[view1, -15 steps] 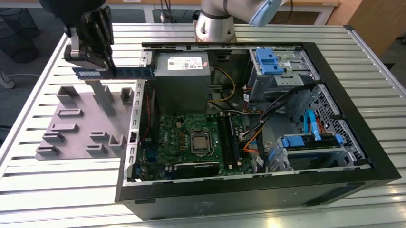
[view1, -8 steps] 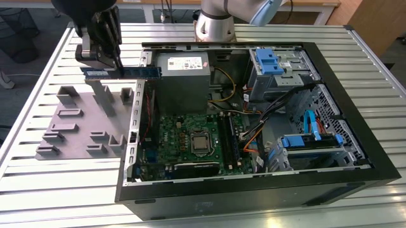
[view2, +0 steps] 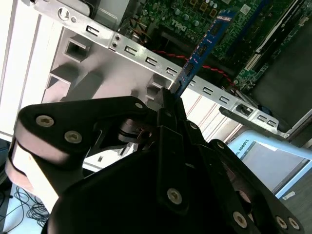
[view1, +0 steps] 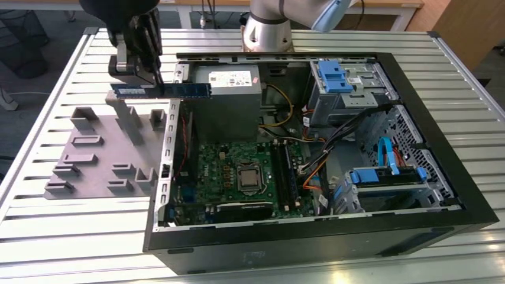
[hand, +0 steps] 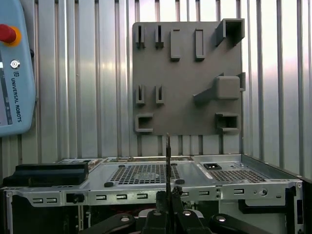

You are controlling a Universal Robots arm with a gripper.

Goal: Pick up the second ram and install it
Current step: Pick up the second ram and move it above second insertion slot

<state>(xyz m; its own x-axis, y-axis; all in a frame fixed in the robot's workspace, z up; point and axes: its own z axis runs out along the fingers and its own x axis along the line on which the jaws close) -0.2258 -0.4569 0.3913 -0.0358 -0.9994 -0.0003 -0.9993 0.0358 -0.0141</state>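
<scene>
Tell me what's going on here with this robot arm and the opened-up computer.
The arm's gripper is shut on the second ram and holds it in the air, lying level. The stick hangs above the wall of the open computer case on the exterior view's left, partly over the gray tray beside the case. It is not seated in the motherboard yet.

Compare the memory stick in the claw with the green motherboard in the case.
The memory stick is a narrow blue strip; the motherboard is a broad green board. The memory stick stands on edge, gripped by the claw over the rim of the case; the motherboard lies flat inside it. Both are circuit boards with chips.
</scene>
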